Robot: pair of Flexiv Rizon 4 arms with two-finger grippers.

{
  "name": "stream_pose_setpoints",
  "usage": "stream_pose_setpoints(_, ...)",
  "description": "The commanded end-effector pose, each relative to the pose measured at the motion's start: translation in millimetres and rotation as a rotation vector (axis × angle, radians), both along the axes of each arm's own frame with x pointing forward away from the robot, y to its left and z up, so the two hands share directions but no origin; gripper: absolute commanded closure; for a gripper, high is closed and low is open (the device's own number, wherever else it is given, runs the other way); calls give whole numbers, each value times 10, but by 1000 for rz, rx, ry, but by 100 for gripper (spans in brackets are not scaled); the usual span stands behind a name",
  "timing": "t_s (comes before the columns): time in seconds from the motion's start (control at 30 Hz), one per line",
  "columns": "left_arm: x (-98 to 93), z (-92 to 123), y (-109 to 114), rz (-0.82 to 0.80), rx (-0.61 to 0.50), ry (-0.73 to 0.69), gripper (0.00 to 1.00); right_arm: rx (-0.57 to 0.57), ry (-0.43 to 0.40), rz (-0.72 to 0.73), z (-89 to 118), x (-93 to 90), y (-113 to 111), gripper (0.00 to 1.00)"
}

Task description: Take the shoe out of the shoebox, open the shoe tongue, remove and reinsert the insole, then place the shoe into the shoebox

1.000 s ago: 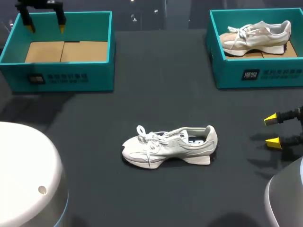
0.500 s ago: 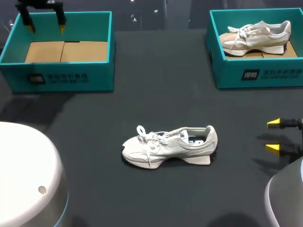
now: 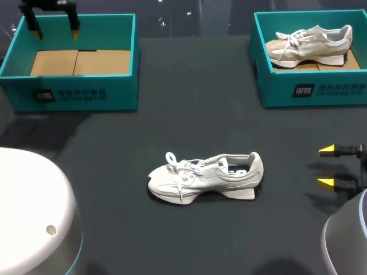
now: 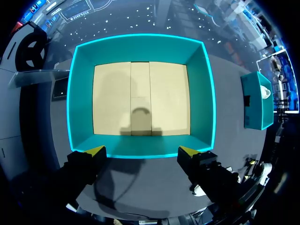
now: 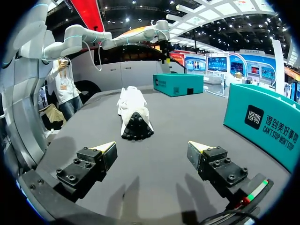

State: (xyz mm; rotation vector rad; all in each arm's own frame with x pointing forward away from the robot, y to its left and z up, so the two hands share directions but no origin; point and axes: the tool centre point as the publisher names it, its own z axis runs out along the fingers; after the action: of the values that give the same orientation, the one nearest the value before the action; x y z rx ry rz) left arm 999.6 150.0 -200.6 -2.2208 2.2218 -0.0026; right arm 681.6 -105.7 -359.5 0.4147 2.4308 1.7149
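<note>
From above, the shoe (image 3: 205, 177) stands on its sole in the middle of the table (image 3: 189, 114), toe to 9 o'clock and heel to 3 o'clock. It is out of its box, so I think opening the tongue comes next. The left shoebox (image 3: 74, 97) at 10 o'clock is empty. The right shoebox (image 3: 312, 91) at 2 o'clock holds another shoe (image 3: 309, 46). The right gripper (image 3: 326, 166) sits at 3 o'clock from the shoe, fingers spread, holding nothing. The left gripper (image 3: 55, 33) hangs over the left shoebox's far edge.

From the left wrist, the left gripper (image 4: 141, 152) is spread wide above the left shoebox (image 4: 140, 42), likely out of the way.

From the right wrist, the right gripper (image 5: 152, 149) is low, with the shoe (image 5: 133, 112) near its 12 o'clock, well apart, heel nearest, a good line for reaching in
</note>
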Motion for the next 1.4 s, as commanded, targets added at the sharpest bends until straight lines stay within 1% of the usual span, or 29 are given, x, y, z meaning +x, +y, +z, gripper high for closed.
stream_pose_setpoints(0.03, 1, 4, 0, 0, 1, 1, 0, -9, -1, 1, -23, 18, 102, 0)
stream_pose_setpoints(0.33, 1, 4, 0, 0, 1, 1, 0, -13, -11, -4, -65, -11, 326, 0)
stream_pose_setpoints(0.37, 1, 4, 0, 0, 1, 1, 0, -22, -22, -11, -71, -15, 359, 0)
stream_pose_setpoints(0.57, 1, 4, 0, 0, 1, 1, 0, -34, -23, -8, -106, -30, 604, 0)
stream_pose_setpoints(0.83, 1, 4, 0, 0, 1, 1, 0, -39, -11, -10, -187, -5, 946, 0)
stream_pose_setpoints(1.03, 1, 4, 0, 0, 1, 1, 0, -46, -1, -22, -232, -27, 1156, 0)
stream_pose_setpoints(1.4, 1, 4, 0, 0, 1, 1, 0, -57, 11, -36, -294, -2, 1402, 0)
